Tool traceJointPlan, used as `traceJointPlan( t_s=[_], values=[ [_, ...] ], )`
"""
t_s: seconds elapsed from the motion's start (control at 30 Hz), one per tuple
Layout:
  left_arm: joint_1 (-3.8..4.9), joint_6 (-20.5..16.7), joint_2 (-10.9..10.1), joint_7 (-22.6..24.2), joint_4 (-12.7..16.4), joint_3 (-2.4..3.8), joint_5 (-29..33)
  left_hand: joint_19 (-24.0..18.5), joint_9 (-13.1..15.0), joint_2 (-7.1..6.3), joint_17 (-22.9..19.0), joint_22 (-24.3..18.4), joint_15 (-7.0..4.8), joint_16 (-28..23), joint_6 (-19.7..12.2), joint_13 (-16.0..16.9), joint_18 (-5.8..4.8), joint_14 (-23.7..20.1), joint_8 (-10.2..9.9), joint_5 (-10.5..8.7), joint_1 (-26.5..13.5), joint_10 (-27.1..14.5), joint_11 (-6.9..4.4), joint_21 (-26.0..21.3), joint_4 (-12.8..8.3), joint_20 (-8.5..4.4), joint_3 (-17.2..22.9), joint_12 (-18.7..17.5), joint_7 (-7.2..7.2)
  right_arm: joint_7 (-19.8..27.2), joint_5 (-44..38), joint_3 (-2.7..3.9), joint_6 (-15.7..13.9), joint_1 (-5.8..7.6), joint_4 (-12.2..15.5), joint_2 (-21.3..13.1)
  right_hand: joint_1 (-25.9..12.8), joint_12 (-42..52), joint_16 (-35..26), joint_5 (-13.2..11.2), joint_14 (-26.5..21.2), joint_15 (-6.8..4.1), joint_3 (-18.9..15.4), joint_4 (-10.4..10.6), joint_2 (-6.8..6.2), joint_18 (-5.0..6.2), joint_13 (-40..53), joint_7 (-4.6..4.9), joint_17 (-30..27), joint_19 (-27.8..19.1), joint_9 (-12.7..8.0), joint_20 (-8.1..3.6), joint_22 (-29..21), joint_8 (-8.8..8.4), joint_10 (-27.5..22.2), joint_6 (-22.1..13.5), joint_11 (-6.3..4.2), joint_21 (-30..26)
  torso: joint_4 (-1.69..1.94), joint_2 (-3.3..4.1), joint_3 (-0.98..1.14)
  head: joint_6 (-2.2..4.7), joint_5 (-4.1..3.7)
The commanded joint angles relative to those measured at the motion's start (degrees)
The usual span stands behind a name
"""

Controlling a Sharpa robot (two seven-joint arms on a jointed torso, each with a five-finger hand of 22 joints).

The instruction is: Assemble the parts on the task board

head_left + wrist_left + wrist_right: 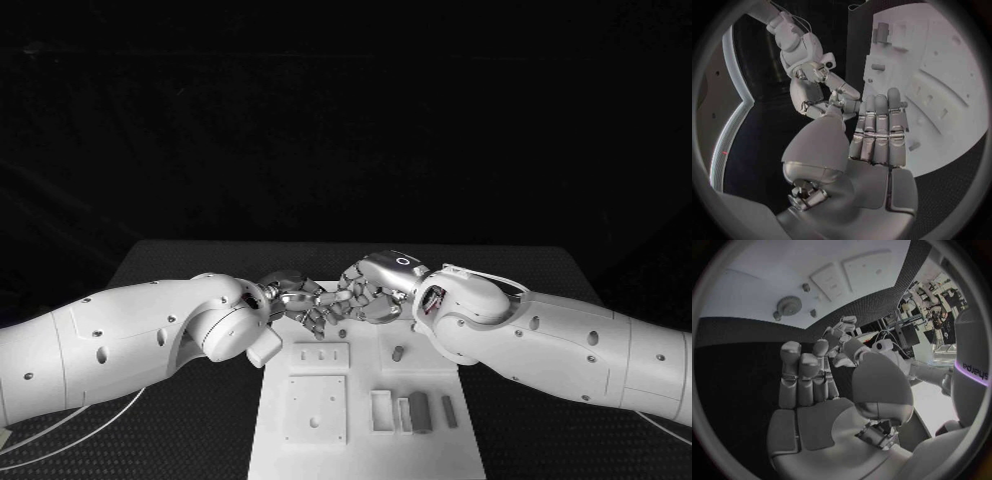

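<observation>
— Hidden? Far end of the task board (361, 440), behind the left hand (300, 300) and right hand (372, 290), fingertips meeting mid-frame.
— Holding anything? Cannot tell.
— Board? White, lower centre; grey parts (418, 411) at lower right.

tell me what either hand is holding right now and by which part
Cannot be told: the left hand and right hand meet fingertip to fingertip above the task board, and nothing shows between them.
</observation>
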Motion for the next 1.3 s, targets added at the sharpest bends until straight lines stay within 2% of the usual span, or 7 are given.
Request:
traceJointPlan(
  t_s=[0.03, 0.43, 0.67, 0.83, 0.9, 1.0, 1.3],
  values=[
    [0.01, 1.1, 0.2, 0.0, 0.2, 0.03, -0.5, 0.3, 0.0, 0.48, -0.1, 0.1, -0.30, 0.3, 0.3, 0.1, 1.29, 0.0, 0.2, -0.22, -0.2, 0.0, -0.35, 0.3, 0.0, -0.21, -0.5, 0.2, -0.06, 0.1, -0.7, 0.03, 1.1, -0.05, 0.3, 0.1, -0.2, 0.2, 0.4, -0.2, -0.3, -0.62, 0.0, 0.2, 0.39, 3.38, 0.1, 1.01, 0.1, 0.0, 2.5, -0.31, 1.2, 0.18, 0.0, 1.4, -0.51, 0.4, 0.05, 0.00, -0.02, -0.10, -0.01],
    [0.02, 0.9, 0.1, -0.1, 0.5, 0.04, -0.5, 0.7, 0.0, 1.46, -0.4, 0.8, -0.57, 1.1, 0.9, 0.5, 1.30, 0.3, 0.3, -0.21, 1.6, 0.3, -0.59, 0.6, 0.0, -0.47, -1.6, 0.7, -0.32, 0.3, -1.2, 0.02, 1.6, -0.05, 0.1, 0.6, -0.2, 0.3, 0.4, -0.2, -0.3, -0.63, 0.0, 0.2, 0.38, 3.38, 0.1, 1.00, 0.1, 0.0, 2.6, -0.32, 1.2, 0.16, 0.0, 1.4, -0.53, 0.4, 0.00, 0.00, 0.02, -0.12, 0.07],
    [0.02, 1.0, 0.0, 0.0, 0.7, 0.04, -0.5, 1.0, 0.1, 2.21, -0.6, 1.5, -0.78, 1.8, 1.4, 0.8, 1.21, 0.5, 0.5, -0.21, 5.0, 0.6, -0.76, 0.7, -0.1, -0.67, -2.0, 1.0, -0.50, 0.4, -1.1, 0.02, 1.6, -0.05, -0.3, 0.9, -0.2, 0.3, 0.4, -0.2, -0.3, -0.64, 0.0, 0.2, 0.37, 3.38, 0.0, 1.00, 0.2, 0.0, 2.6, -0.32, 1.2, 0.14, 0.0, 1.4, -0.53, 0.4, -0.07, 0.05, 0.07, -0.17, -0.04],
    [0.03, 1.3, 0.1, 0.0, 0.8, 0.04, -0.5, 1.1, 0.1, 2.86, -0.8, 1.8, -0.81, 2.1, 1.5, 0.9, 1.13, 0.4, 0.4, -0.21, 7.4, 0.7, -0.78, 0.7, -0.1, -0.71, -1.9, 1.1, -0.53, 0.4, -0.9, 0.02, 1.9, -0.06, -0.6, 1.2, -0.3, 0.3, 0.4, -0.2, -0.3, -0.64, 0.0, 0.2, 0.36, 3.38, 0.0, 1.00, 0.2, 0.0, 2.6, -0.32, 1.2, 0.13, 0.0, 1.4, -0.53, 0.4, 0.05, 0.06, 0.05, -0.24, -0.17],
    [0.03, 1.3, 0.0, 0.1, 0.9, 0.04, -0.5, 1.2, 0.1, 3.49, -0.9, 2.0, -0.86, 2.3, 1.6, 1.0, 1.14, 0.5, 0.5, -0.20, 8.8, 0.8, -0.83, 0.8, -0.2, -0.77, -1.5, 1.1, -0.56, 0.4, -0.9, 0.02, 2.0, -0.06, -0.8, 1.3, -0.3, 0.3, 0.4, -0.2, -0.3, -0.64, 0.0, 0.2, 0.37, 3.38, 0.0, 1.00, 0.2, 0.0, 2.6, -0.32, 1.2, 0.12, 0.0, 1.4, -0.53, 0.4, 0.09, 0.02, 0.07, -0.24, -0.22],
    [0.03, 1.4, -0.1, 0.1, 1.0, 0.04, -0.5, 1.3, 0.1, 3.43, -1.0, 2.1, -0.86, 2.5, 1.7, 1.0, 1.06, 0.5, 0.5, -0.19, 10.0, 0.9, -0.83, 0.7, -0.1, -0.75, -0.5, 1.2, -0.55, 0.4, -0.9, 0.01, 2.1, -0.06, -0.9, 1.3, -0.3, 0.3, 0.4, -0.2, -0.4, -0.64, 0.0, 0.2, 0.38, 3.38, 0.0, 1.00, 0.2, 0.0, 2.7, -0.33, 1.2, 0.12, 0.0, 1.4, -0.53, 0.4, 0.09, 0.03, 0.07, -0.33, -0.23],
    [0.03, 1.3, -0.4, 0.1, 0.7, 0.04, -0.5, 1.3, 0.1, 3.16, -1.0, 2.3, -0.83, 2.7, 1.7, 1.1, 0.95, 0.5, 0.4, -0.20, 9.7, 0.9, -0.82, 0.7, 0.0, -0.72, -0.2, 1.2, -0.52, 0.2, -0.9, 0.01, 2.0, -0.06, -1.4, 1.2, -0.3, 0.3, 0.4, -0.2, -0.4, -0.64, 0.0, 0.1, 0.41, 3.38, 0.0, 0.99, 0.2, -0.1, 2.7, -0.33, 1.2, 0.09, 0.0, 1.4, -0.54, 0.4, -0.03, 0.03, 0.06, -0.37, -0.15]
  ],
)
